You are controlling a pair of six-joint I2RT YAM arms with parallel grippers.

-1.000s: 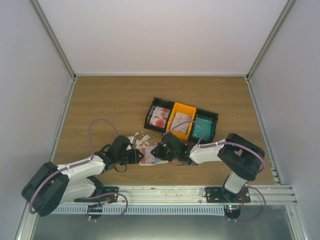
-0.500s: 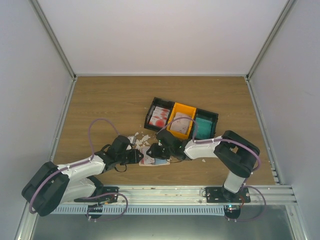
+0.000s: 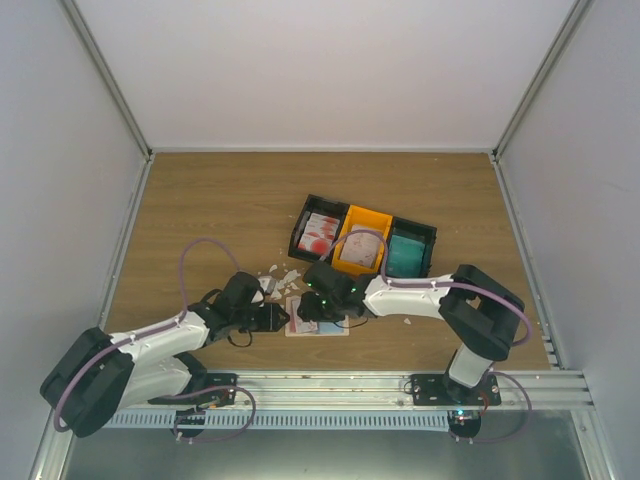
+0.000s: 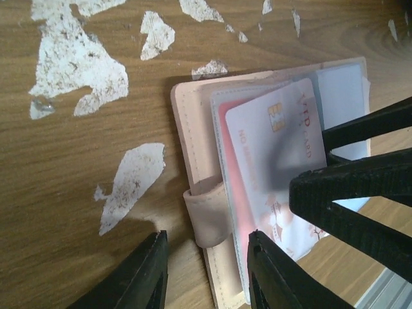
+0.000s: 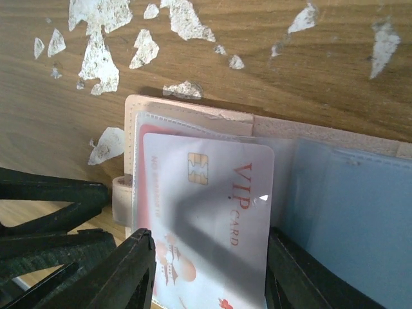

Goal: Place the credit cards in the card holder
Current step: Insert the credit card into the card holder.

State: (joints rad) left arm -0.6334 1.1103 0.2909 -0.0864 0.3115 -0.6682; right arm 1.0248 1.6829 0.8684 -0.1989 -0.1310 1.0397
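1. Card holder [image 3: 318, 322] lies open and flat on table [image 3: 200, 220], near front edge, btwn the two grippers. Pale inside faces up, clear sleeves showing.
2. VIP card [image 5: 212, 193], white w/ red print and a chip, lies face up on the half by the strap tab [image 4: 209, 212]. It's slightly tilted, and its far end looks tucked under a clear sleeve.
3. Right gripper [image 5: 209, 243]: jaws wide apart, one each side of card's near end. Can't tell if they squeeze its edges.
4. Left gripper [image 4: 206, 241]: jaws partly apart, straddling the strap tab w/o pinching it, holding nothing.
5. White scraps [image 4: 71, 58] on the wood just behind holder.
6. Tray [image 3: 433, 240] near, further back: red-blotched cards [image 3: 318, 233] in left bin, pale cards [image 3: 362, 250] in orange mid bin, teal cards [image 3: 405, 255] in right bin.
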